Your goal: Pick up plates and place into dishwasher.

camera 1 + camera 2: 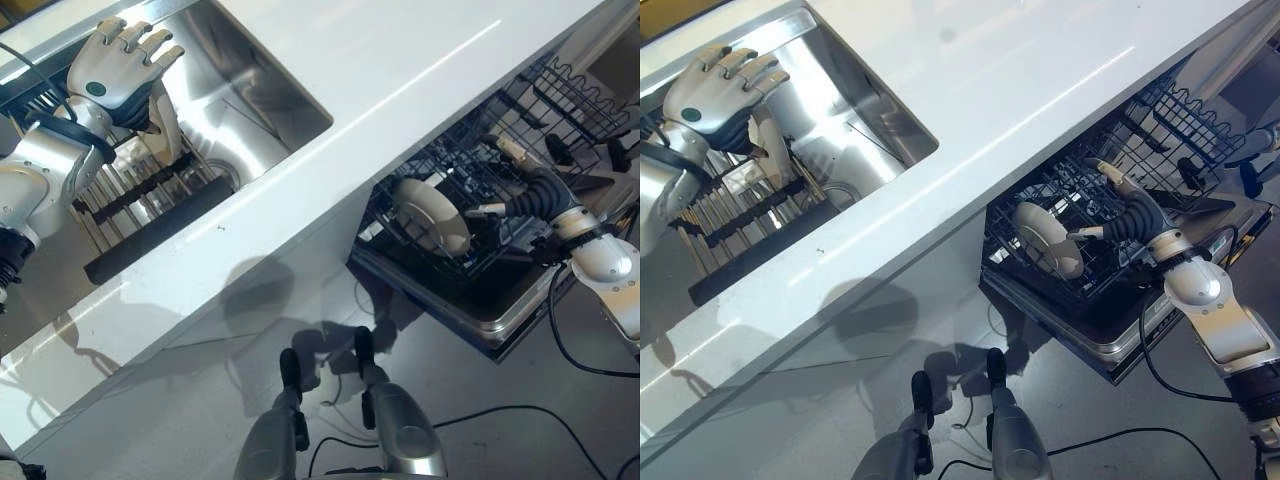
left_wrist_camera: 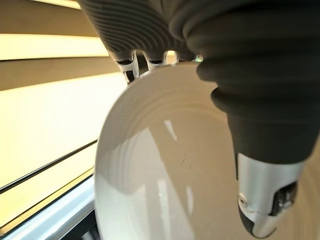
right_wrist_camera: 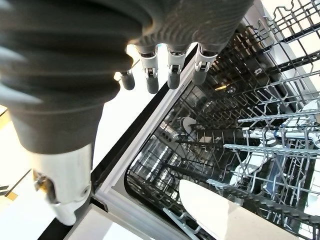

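Left hand (image 1: 118, 72) is seen over the sink (image 1: 262, 82) at the counter's far left, above a dark dish rack (image 1: 150, 195) of upright metal tines. Its fingers are spread rather than curled, and a white plate (image 2: 165, 170) stands between them and the thumb — in the left wrist view the plate's ribbed inner face lies directly under the thumb and the fingers (image 2: 131, 67). In the eye views this plate is made out as a pale upright edge just below the palm, standing among the tines.

Right hand (image 1: 1118, 205) is reached into the pulled-out dishwasher rack (image 1: 520, 130) below the white counter (image 1: 400, 70). Its fingers are held straight and loose, with nothing gripped; in the right wrist view they hang apart above the black wire basket. A second plate (image 1: 432, 215) is stood on edge in that lower rack, just beside the right hand's fingertips — whether touched or not cannot be told.
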### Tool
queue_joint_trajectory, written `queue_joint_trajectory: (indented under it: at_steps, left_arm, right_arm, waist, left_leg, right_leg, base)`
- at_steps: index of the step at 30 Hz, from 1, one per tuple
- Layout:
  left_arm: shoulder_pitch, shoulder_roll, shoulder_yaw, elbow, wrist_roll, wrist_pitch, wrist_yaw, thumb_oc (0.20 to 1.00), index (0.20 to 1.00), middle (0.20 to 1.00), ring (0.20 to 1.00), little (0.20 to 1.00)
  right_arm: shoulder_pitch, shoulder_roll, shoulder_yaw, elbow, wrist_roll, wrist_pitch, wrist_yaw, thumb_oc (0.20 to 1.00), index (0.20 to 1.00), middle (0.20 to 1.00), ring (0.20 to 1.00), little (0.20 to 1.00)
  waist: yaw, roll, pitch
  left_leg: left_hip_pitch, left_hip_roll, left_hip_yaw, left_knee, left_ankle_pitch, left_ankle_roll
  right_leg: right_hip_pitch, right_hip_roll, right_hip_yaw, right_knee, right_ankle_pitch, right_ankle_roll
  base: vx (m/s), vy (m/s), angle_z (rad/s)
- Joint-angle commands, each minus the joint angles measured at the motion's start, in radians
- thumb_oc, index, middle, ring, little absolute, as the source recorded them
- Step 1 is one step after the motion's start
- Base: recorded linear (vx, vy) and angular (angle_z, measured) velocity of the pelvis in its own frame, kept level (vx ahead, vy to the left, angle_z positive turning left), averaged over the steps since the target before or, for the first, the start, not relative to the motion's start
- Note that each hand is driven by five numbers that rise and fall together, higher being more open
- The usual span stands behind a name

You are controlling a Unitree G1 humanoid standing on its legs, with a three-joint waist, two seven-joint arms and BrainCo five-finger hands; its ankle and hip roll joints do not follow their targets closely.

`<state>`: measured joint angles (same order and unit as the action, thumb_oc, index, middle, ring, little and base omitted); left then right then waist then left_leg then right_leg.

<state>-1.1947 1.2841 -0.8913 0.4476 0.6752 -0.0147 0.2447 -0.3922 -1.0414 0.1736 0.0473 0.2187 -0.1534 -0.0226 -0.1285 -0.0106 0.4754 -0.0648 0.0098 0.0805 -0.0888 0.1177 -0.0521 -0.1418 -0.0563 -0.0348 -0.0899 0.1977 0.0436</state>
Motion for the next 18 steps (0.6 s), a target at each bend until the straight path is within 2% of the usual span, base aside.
queue_joint_trajectory:
  at_steps: [1, 4, 9, 18]
  left_arm:
    - [-0.058, 0.071, -0.012, -0.006, -0.009, 0.04, -0.076, 0.2, 0.2, 0.2, 0.2, 0.2]
    - [-0.064, 0.086, -0.012, -0.017, -0.027, 0.053, -0.125, 0.2, 0.2, 0.2, 0.2, 0.2]
    - [-0.031, 0.103, 0.018, -0.016, -0.017, 0.039, -0.141, 0.2, 0.2, 0.2, 0.2, 0.2]
    - [0.052, 0.139, 0.086, -0.036, -0.032, 0.048, -0.119, 0.2, 0.2, 0.2, 0.2, 0.2]
  right_arm:
    - [-0.052, -0.082, -0.03, -0.033, 0.047, -0.02, -0.007, 1.0, 1.0, 1.0, 1.0, 1.0]
    - [-0.03, -0.079, -0.048, -0.047, 0.04, -0.03, -0.002, 1.0, 1.0, 1.0, 1.0, 1.0]
    - [0.002, -0.078, -0.071, -0.053, 0.035, -0.051, 0.009, 1.0, 1.0, 1.0, 1.0, 1.0]
    - [0.044, -0.083, -0.102, -0.087, 0.037, -0.056, 0.012, 1.0, 1.0, 1.0, 1.0, 1.0]
  waist:
    - [-0.013, -0.013, 0.003]
    - [-0.012, -0.012, 0.003]
    - [-0.008, -0.009, -0.007]
    - [-0.001, 0.002, -0.045]
  left_leg:
    - [-0.018, -0.06, 0.011, 0.014, -0.052, 0.043]
    - [-0.015, -0.061, 0.01, 0.015, -0.054, 0.045]
    - [-0.004, -0.062, 0.007, 0.015, -0.057, 0.045]
    - [0.03, -0.063, -0.006, 0.011, -0.066, 0.041]
  right_leg:
    - [-0.017, -0.006, -0.02, 0.072, -0.062, 0.081]
    - [-0.014, -0.007, -0.024, 0.072, -0.063, 0.081]
    - [0.0, -0.007, -0.031, 0.068, -0.066, 0.079]
    - [0.041, -0.009, -0.047, 0.057, -0.074, 0.075]
  base:
    - [0.0, 0.0, 0.0]
    - [0.0, 0.0, 0.0]
    - [0.0, 0.0, 0.0]
    - [0.01, -0.014, 0.0]
